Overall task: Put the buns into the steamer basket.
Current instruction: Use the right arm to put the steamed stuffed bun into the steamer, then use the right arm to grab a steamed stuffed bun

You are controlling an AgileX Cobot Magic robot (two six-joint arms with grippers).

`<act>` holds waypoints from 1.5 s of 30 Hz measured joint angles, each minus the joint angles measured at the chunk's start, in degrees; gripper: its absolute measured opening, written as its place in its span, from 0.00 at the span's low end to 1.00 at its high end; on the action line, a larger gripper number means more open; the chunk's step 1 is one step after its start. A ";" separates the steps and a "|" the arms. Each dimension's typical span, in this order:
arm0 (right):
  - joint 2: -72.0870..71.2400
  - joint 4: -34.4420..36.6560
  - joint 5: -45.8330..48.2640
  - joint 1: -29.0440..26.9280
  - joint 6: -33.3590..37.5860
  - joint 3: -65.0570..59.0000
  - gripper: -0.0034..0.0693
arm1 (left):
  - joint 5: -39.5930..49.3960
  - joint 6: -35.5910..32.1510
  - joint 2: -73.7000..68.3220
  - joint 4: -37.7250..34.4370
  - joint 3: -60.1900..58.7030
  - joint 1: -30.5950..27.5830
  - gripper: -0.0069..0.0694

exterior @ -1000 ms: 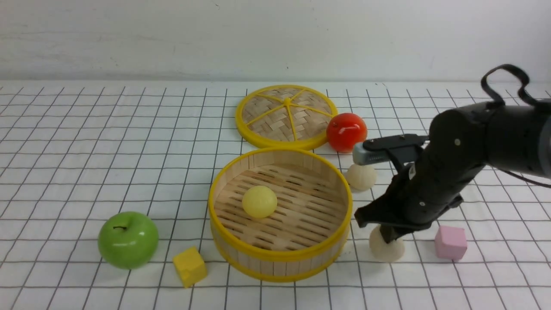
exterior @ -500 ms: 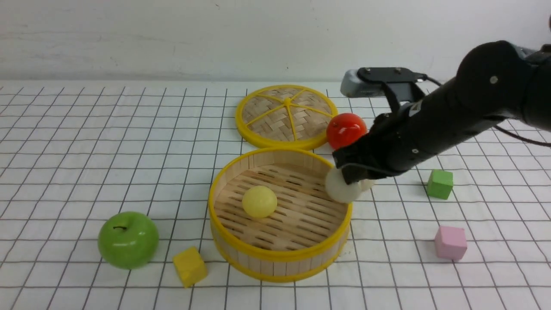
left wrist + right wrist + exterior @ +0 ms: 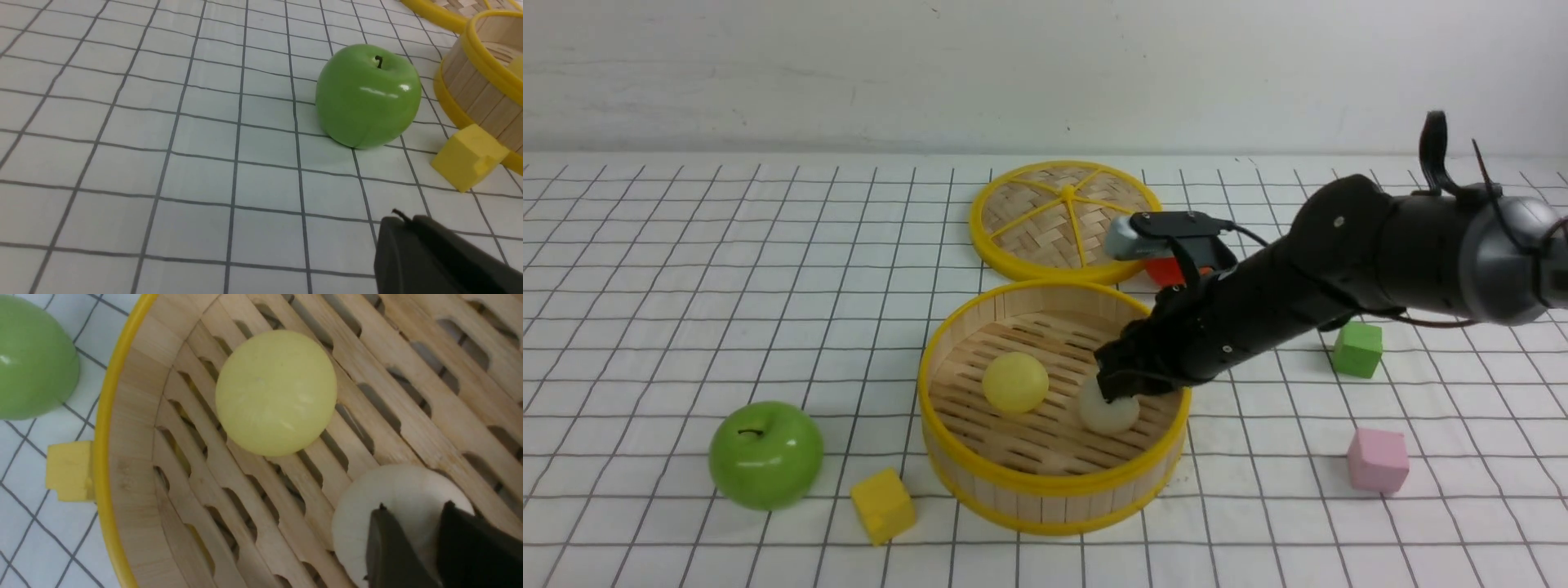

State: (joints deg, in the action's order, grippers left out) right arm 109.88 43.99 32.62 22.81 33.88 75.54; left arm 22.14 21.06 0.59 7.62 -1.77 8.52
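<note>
Big round basket (image 3: 1054,488) dead centre of the front view: pale slatted floor, wooden-stave wall, yellow rims top and bottom. The right arm reaches in from the right edge of the frame, over the basket's right rim. The right gripper (image 3: 1112,390) is down low on a cream bun (image 3: 1109,415), which sits on the slats in the right half of the basket.

Close up in the right wrist view, the two fingers stand a sliver apart on the bun's crown. Pinching or only touching, I can't tell.

The way to finish this cleanly, I'd say, is to spread the fingers wide and lift straight up before swinging off. That way nothing clips the rim or knocks the bun into its neighbour, because round things roll!

Of the left gripper (image 3: 412,245) only a dark tip shows, at the lower right of its own wrist view. Apart or together, can't tell.

The flat lid (image 3: 1045,220) lies upper centre, behind the basket. The green apple (image 3: 765,454) is lower left, and a slice of red tomato (image 3: 1164,271) peeks out behind the wrist.

Now the buns. The cream one is matte, chalky and domed. The yellow bun (image 3: 1014,382) is smooth with a faint sheen, left of centre in the basket, near its partner but apart. A third I can't spot; the arm may be hiding it.

Smallest are the cubes. The yellow cube (image 3: 882,505) is just beside the basket's lower left, the pink cube (image 3: 1377,460) lower right, and the green cube (image 3: 1357,349) above it.
</note>
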 joint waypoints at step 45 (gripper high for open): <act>9.94 -1.23 -8.06 -12.94 -3.47 8.01 0.32 | 0.04 0.00 0.00 0.40 0.00 0.00 0.15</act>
State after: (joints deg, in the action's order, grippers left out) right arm 119.82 42.76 24.56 9.87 30.40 83.56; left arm 22.19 21.06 0.59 8.02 -1.77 8.52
